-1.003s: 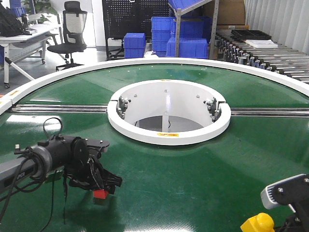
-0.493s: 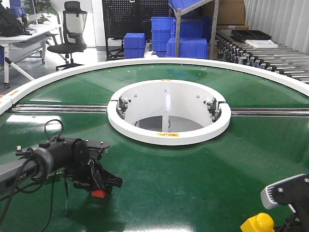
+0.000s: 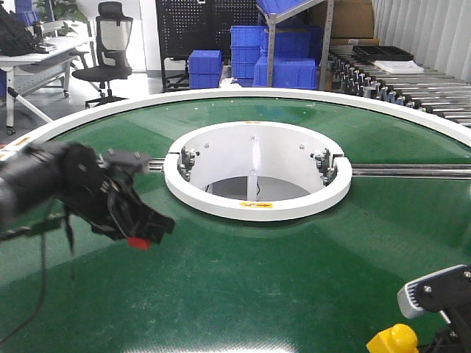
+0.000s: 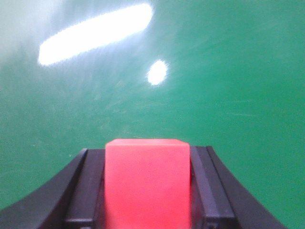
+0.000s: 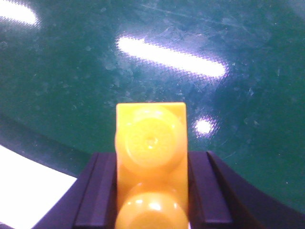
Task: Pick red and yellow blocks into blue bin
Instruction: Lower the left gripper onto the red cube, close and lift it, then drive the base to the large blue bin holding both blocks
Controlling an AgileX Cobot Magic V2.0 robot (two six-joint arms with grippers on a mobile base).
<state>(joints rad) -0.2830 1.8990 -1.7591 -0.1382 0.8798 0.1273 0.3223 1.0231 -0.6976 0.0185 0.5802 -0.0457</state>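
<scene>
The small red cube (image 4: 147,183) sits clamped between the black fingers of my left gripper (image 4: 147,191). In the front view that gripper (image 3: 143,234) hangs blurred above the green table at the left, the red cube (image 3: 137,242) showing at its tip. My right gripper (image 5: 151,191) is shut on the yellow two-stud brick (image 5: 151,157). From the front, the yellow brick (image 3: 394,340) shows at the bottom right corner beside the right arm's grey housing (image 3: 434,290). The blue bin is out of view.
A white ring (image 3: 257,176) surrounds a round opening in the middle of the green turntable (image 3: 294,279). Metal rails (image 3: 412,170) run left and right from it. Stacked blue crates (image 3: 283,55), an office chair (image 3: 107,48) and a roller conveyor (image 3: 412,84) stand beyond the table.
My left arm has swung up and away from the front of the table, carrying the red cube with it, and is blurred by motion. The right arm with the yellow brick has stayed put.
</scene>
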